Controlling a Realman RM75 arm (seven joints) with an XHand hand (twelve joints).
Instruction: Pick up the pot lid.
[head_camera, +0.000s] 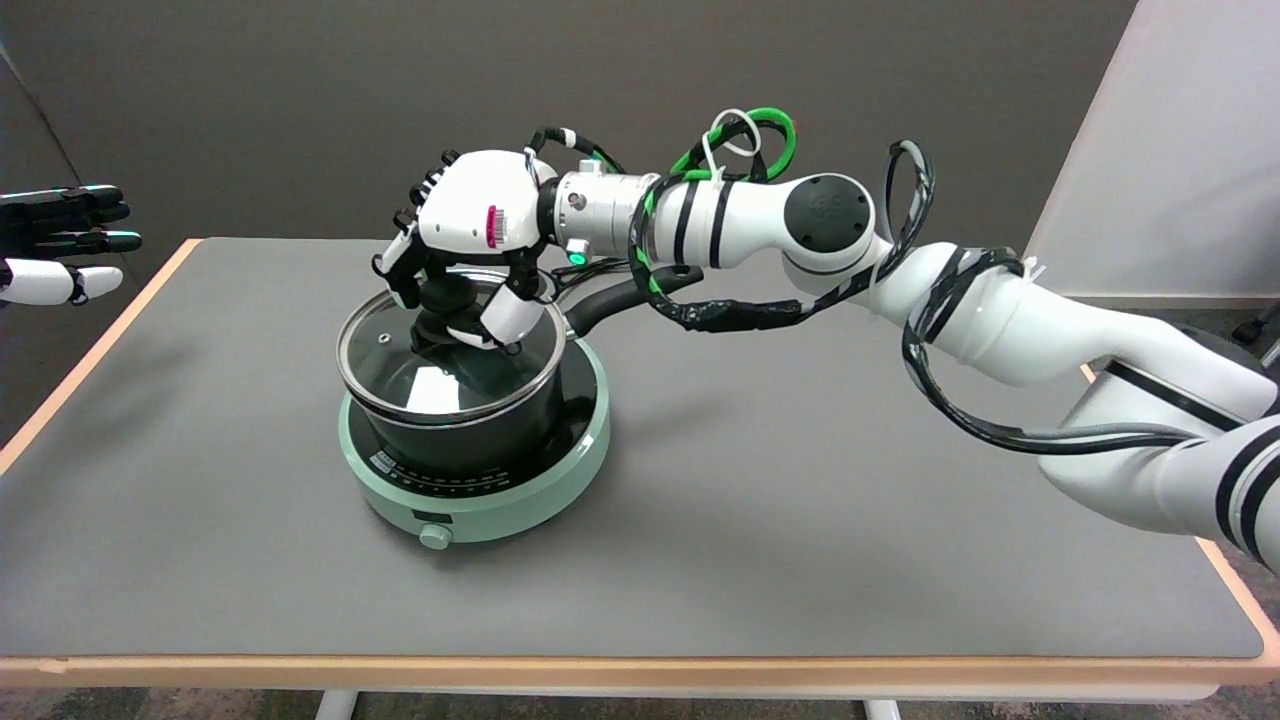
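A glass pot lid (415, 385) with a metal rim and a black knob (447, 297) lies on a black pot (470, 445). The pot stands on a pale green induction cooker (530, 485) left of the table's middle. My right hand (468, 235) reaches in from the right and hangs over the lid. Its fingers curl down around the knob, with the thumb on the near right side, and grip it. The lid looks seated on the pot's rim, tilted slightly toward the camera. The hand hides the far edge of the lid.
The pot's black handle (620, 297) sticks out to the right, under my forearm and its cables. The cooker's dial (435, 537) faces the near edge. The grey table (800, 500) has wooden edges. The idle left hand (60, 245) hovers at the far left.
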